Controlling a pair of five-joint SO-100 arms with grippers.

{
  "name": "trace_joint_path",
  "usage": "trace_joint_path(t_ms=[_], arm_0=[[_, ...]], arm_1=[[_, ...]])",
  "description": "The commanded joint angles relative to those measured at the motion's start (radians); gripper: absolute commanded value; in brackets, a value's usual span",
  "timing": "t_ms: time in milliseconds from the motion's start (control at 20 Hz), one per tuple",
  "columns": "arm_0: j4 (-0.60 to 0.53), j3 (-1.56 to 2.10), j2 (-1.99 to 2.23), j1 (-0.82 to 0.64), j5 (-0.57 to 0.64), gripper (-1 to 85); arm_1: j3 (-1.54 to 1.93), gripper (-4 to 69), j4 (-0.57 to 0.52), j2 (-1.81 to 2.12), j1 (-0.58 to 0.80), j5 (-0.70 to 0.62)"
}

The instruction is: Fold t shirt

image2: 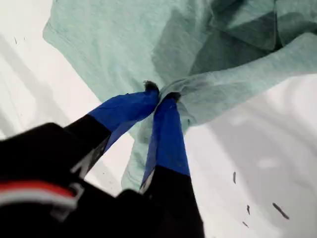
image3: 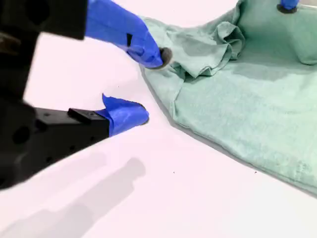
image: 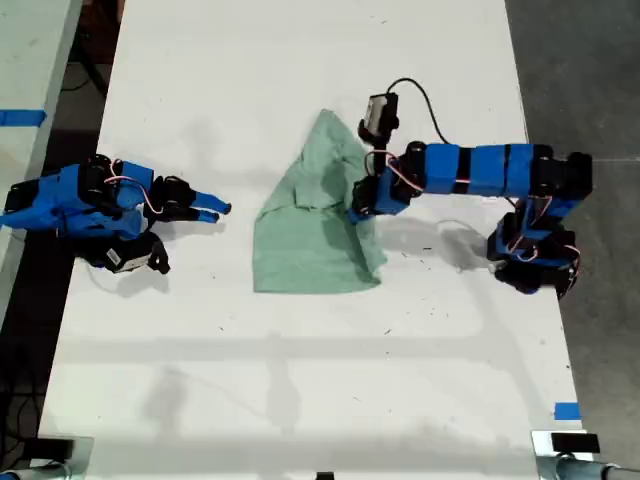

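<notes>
The pale sage-green t shirt (image: 305,245) lies partly folded on the white table (image: 300,380), with its pointed end toward the far side and its straight hem toward the near side. My first gripper (image: 358,205) reaches in from the exterior view's right and is shut on a bunched fold of the t shirt (image2: 114,44), its blue fingertips (image2: 161,94) pinched together on the cloth. My second gripper (image: 215,210) sits on the exterior view's left, open, a short way from the shirt's edge. Nothing is between the fingers of my second gripper (image3: 148,87), and the t shirt (image3: 237,104) lies just beyond them.
A black cable (image: 420,100) loops above the first arm. A blue tape mark (image: 566,410) sits near the table's front corner on the exterior view's right. A second table (image: 25,60) with blue tape (image: 20,117) stands beyond the exterior view's left edge.
</notes>
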Motion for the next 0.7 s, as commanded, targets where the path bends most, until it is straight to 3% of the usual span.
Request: trace_joint_path(t_ms=[0,100,200,250,300,350,500,650], arm_0=[[-0.009,0.009,0.006,0.008,0.003,14.6],[-0.009,0.009,0.006,0.008,0.003,14.6],[-0.009,0.009,0.006,0.008,0.003,14.6],[-0.009,0.009,0.006,0.008,0.003,14.6],[-0.009,0.009,0.006,0.008,0.003,14.6],[-0.009,0.009,0.006,0.008,0.003,14.6],[-0.009,0.009,0.006,0.008,0.003,14.6],[-0.009,0.009,0.006,0.008,0.003,14.6]], arm_1=[[-0.187,1.9,-0.011,-0.129,-0.040,-0.023],[-0.291,15.3,0.028,-0.204,-0.060,-0.034],[-0.420,23.4,0.161,-0.204,-0.054,-0.041],[-0.460,23.5,0.232,-0.173,-0.038,-0.048],[-0.454,19.4,0.279,-0.112,-0.014,-0.049],[-0.413,1.9,0.318,-0.029,0.009,-0.040],[-0.146,0.2,0.339,0.305,0.046,-0.015],[0.336,0.2,0.204,0.704,0.041,-0.003]])
